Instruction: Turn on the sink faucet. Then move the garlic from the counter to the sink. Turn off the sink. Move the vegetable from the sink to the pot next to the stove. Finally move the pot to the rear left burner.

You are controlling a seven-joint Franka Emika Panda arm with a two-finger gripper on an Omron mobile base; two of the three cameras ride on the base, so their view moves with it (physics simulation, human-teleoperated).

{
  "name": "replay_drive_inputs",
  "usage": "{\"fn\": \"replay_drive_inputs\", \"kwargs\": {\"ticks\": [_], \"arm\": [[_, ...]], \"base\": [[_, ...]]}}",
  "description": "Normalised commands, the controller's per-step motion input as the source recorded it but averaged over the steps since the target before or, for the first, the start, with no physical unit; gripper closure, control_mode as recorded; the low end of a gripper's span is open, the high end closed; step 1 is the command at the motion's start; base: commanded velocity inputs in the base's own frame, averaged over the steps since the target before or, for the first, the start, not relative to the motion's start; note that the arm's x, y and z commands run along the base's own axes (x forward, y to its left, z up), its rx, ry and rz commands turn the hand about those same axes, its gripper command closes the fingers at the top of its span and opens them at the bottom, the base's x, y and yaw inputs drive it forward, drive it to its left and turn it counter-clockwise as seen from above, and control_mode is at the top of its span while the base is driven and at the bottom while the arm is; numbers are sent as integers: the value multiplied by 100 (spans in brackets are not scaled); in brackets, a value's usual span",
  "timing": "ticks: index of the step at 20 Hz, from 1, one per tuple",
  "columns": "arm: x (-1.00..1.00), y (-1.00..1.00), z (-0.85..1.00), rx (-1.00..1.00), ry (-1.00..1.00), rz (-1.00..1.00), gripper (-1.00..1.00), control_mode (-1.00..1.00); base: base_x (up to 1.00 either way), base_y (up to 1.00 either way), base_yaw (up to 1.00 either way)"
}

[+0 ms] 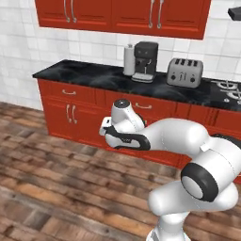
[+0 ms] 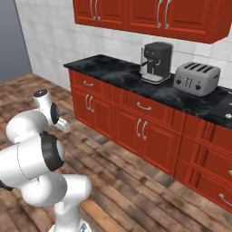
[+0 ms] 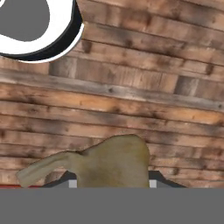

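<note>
The garlic (image 3: pixel 116 159), a tan-brown bulb with a tapering stem, sits between the two dark fingertips of my gripper (image 3: pixel 109 180), which is shut on it. Below it lies wooden plank floor. The arm is folded, and the hand (image 1: pixel 105 127) hangs low in front of the red cabinets, away from the counter (image 1: pixel 94 75). The black marble counter (image 2: pixel 113 72) runs along the tiled wall. A corner of the stove (image 1: pixel 229 89), with its silver burners, shows at the far right.
On the counter stand a paper towel roll (image 1: pixel 128 60), a black coffee machine (image 1: pixel 145 61) and a silver toaster (image 1: pixel 185 72). Red wall cabinets (image 1: pixel 122 14) hang above. Open wooden floor (image 1: pixel 56 179) lies between the base and the cabinet fronts.
</note>
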Motion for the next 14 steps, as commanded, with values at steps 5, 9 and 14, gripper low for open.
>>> {"fn": "replay_drive_inputs", "kwargs": {"ticks": [5, 9, 14], "arm": [[0, 0, 0, 0, 0, 0, 100, 100], [0, 0, 0, 0, 0, 0, 100, 100], [0, 0, 0, 0, 0, 0, 100, 100]], "base": [[14, -60, -38], [20, -57, -37], [25, -57, -35]]}}
